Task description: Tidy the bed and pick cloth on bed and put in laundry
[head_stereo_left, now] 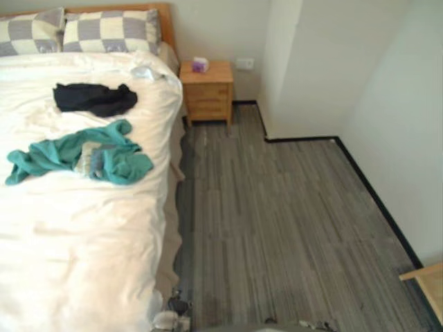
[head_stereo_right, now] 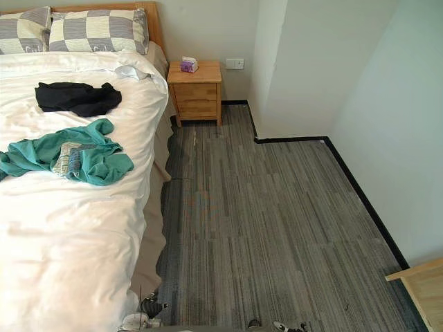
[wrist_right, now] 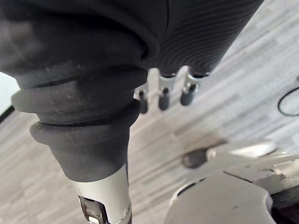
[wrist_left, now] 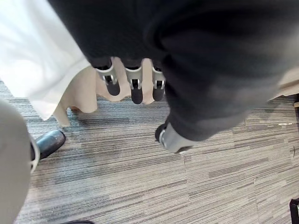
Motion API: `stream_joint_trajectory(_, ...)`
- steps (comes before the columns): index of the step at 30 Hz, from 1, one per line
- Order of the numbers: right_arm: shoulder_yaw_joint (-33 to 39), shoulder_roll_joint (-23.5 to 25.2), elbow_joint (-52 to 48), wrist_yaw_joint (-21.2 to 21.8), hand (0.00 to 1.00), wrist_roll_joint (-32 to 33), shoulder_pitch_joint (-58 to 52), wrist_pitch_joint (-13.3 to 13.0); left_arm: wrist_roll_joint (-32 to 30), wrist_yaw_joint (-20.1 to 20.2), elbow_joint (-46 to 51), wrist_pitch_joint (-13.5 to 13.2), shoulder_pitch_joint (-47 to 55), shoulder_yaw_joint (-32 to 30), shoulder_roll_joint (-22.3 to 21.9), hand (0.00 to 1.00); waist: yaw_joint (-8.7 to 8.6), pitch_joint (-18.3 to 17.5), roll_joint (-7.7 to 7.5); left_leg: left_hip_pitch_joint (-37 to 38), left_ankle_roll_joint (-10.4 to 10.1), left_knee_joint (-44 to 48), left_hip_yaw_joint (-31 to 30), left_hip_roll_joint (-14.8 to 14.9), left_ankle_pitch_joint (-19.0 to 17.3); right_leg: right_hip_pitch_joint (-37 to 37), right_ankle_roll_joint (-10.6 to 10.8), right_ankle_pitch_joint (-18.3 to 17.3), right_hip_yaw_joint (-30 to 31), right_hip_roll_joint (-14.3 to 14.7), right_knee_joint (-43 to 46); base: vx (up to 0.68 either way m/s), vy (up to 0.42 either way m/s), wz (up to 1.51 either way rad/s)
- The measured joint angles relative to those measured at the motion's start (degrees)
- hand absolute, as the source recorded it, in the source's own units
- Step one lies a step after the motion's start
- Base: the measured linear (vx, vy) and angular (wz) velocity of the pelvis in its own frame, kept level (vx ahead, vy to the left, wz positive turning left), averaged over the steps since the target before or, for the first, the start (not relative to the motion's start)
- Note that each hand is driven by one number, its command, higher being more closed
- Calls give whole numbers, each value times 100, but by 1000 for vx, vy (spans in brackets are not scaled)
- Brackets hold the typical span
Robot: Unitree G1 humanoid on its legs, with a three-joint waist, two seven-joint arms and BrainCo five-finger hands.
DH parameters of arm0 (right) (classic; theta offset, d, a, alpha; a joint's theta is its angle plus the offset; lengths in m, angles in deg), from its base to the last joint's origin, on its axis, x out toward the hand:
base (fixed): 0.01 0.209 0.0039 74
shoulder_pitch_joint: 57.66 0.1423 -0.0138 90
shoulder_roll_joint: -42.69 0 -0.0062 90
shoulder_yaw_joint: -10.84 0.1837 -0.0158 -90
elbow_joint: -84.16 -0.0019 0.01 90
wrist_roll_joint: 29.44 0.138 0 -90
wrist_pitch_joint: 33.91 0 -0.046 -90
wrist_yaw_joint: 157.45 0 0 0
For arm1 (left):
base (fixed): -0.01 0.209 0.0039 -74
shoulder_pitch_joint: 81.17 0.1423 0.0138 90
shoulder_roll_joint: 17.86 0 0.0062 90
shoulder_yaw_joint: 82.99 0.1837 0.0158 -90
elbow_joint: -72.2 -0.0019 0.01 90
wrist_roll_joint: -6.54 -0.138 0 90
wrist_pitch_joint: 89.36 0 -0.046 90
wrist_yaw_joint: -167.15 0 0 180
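A green cloth (head_stereo_left: 76, 155) and a black cloth (head_stereo_left: 93, 98) lie on the white bed (head_stereo_left: 83, 242), while the left hand (wrist_left: 134, 86) and right hand (wrist_right: 162, 96) hang loose, fingers apart, holding nothing.

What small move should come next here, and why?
Probably raise the left hand over the white duvet toward the crumpled teal cloth, the nearer garment; the black cloth lies farther up, toward the checked pillows. Both hands, the right hand too, hang open and empty above the grey striped floor.
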Motion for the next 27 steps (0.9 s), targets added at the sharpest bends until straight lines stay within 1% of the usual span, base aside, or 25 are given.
stream_joint_trajectory(2,5,-1,-2,-1,0,4,0,-3,31,0,0,-4,2,-3,6,0,-2,2,-1,-59,1,6,-46,-5,0,-6,1,0,-29,-9,0,0,0,9)
stream_joint_trajectory(6,58,2,-3,-3,0,31,14,-10,409,8,11,-67,2,-132,25,0,4,82,-28,-130,4,84,-272,-7,2,1,10,-7,-171,-17,5,-29,-42,22)
stream_joint_trajectory(7,74,-1,-3,-2,0,103,18,-13,552,13,10,-102,15,-308,65,0,17,124,-46,-170,4,165,-283,3,2,0,9,-8,-167,-29,15,-80,-52,7)
stream_joint_trajectory(8,72,20,4,6,0,141,55,-13,717,25,15,-138,62,-534,73,0,24,189,-96,-233,-6,367,-286,29,-7,5,-4,-33,-161,-60,33,-87,-66,3)
stream_joint_trajectory(9,61,62,8,11,0,153,108,-15,829,38,23,-145,93,-692,123,0,15,286,-173,-389,-76,825,-305,128,-104,-4,-48,-100,-161,-106,96,-97,-117,0)
stream_joint_trajectory(10,14,92,15,24,0,193,141,-32,924,58,64,-152,132,-851,192,0,14,422,-231,-660,-207,1658,-384,321,-291,-32,-92,-269,-153,-153,199,-109,-137,-7)
stream_joint_trajectory(11,-71,51,17,36,0,234,150,-64,1094,117,239,-162,192,-1120,226,0,25,518,-250,-1203,-344,2985,-628,708,-412,-88,-85,-447,-143,-156,369,-106,-129,-21)
stream_joint_trajectory(12,-161,-28,21,34,0,261,150,-78,1185,132,392,-187,217,-1232,176,0,77,595,-117,-1515,-333,3776,-748,966,-359,-83,-89,-456,-142,-96,369,-64,-70,-36)
stream_joint_trajectory(13,-211,-101,19,36,0,289,161,-91,1233,134,441,-217,230,-1286,97,0,122,606,-66,-1646,-236,4108,-776,1145,-287,-76,-90,-456,-133,-31,361,-3,-47,-74)
stream_joint_trajectory(14,-295,-213,-11,40,0,357,187,-111,1311,136,449,-252,254,-1368,-16,0,209,676,90,-1777,-123,4557,-776,1300,-119,-80,-147,-447,-90,39,371,59,-20,-84)
stream_joint_trajectory(15,-295,-237,-43,40,0,360,267,-124,1306,156,441,-280,246,-1376,7,0,217,720,15,-2029,-133,4940,-1047,1273,112,-69,-208,-413,163,-5,386,106,28,-78)
stream_joint_trajectory(16,-298,-225,-19,41,0,359,292,-109,1304,180,439,-292,239,-1375,-16,0,218,732,15,-2066,-218,4870,-1214,1108,-154,-90,-217,-408,263,-62,394,152,87,-51)
stream_joint_trajectory(17,-293,-295,22,32,0,359,357,-103,1303,232,446,-294,211,-1347,-66,0,218,757,13,-2093,-161,4306,-1389,662,-643,-116,-252,-388,428,-251,359,185,139,-38)
stream_joint_trajectory(18,-295,-329,22,44,0,358,448,-98,1299,250,450,-310,204,-1219,-70,0,207,767,4,-2195,9,3590,-1366,237,-801,-118,-247,-392,513,-423,293,171,126,-28)
stream_joint_trajectory(19,-299,-328,22,47,0,355,488,-97,1297,253,451,-327,203,-1177,-62,0,206,769,4,-2247,41,3294,-1345,120,-781,-117,-231,-402,532,-477,264,126,112,-16)
stream_joint_trajectory(20,-348,-331,21,47,0,352,590,-103,1282,261,461,-349,201,-1093,-54,0,223,783,30,-2315,13,2378,-1284,-109,-615,-94,-139,-462,564,-553,188,132,142,-18)
stream_joint_trajectory(21,-381,-332,20,48,0,346,650,-108,1284,268,478,-348,194,-1004,-72,0,293,792,134,-2309,129,1522,-1311,-155,-5,-70,-89,-490,608,-523,48,172,163,-31)
stream_joint_trajectory(22,-393,-345,14,46,0,343,685,-113,1269,270,476,-347,172,-989,-94,0,333,778,153,-2265,247,1489,-1294,-185,102,-32,-59,-502,649,-519,-26,302,179,-36)
stream_joint_trajectory(23,-486,-282,5,57,0,339,801,-117,1143,272,462,-336,113,-857,-112,0,351,737,209,-2356,465,1641,-1253,-188,-119,-8,-35,-596,584,-483,119,372,143,-10)
stream_joint_trajectory(24,-499,-183,14,94,0,329,808,-125,1064,301,445,-317,76,-733,-47,0,312,720,176,-2432,596,1834,-1297,-206,-283,-34,-12,-654,543,-449,549,374,113,-2)
stream_joint_trajectory(25,-497,-153,24,114,0,326,802,-121,1063,312,454,-321,68,-729,-45,0,343,718,154,-2425,689,1887,-1268,-222,-345,-53,13,-689,495,-469,633,345,115,1)
stream_joint_trajectory(26,-498,-87,24,171,0,292,790,-122,1046,340,447,-302,58,-741,-35,0,345,715,125,-2334,847,1947,-1229,-287,-443,-98,59,-719,505,-530,898,341,133,-19)
stream_joint_trajectory(27,-482,-65,9,192,0,216,742,-127,1005,357,438,-251,59,-748,11,0,332,710,87,-2060,859,1719,-1229,-442,-527,-204,160,-783,620,-610,1362,337,166,-24)
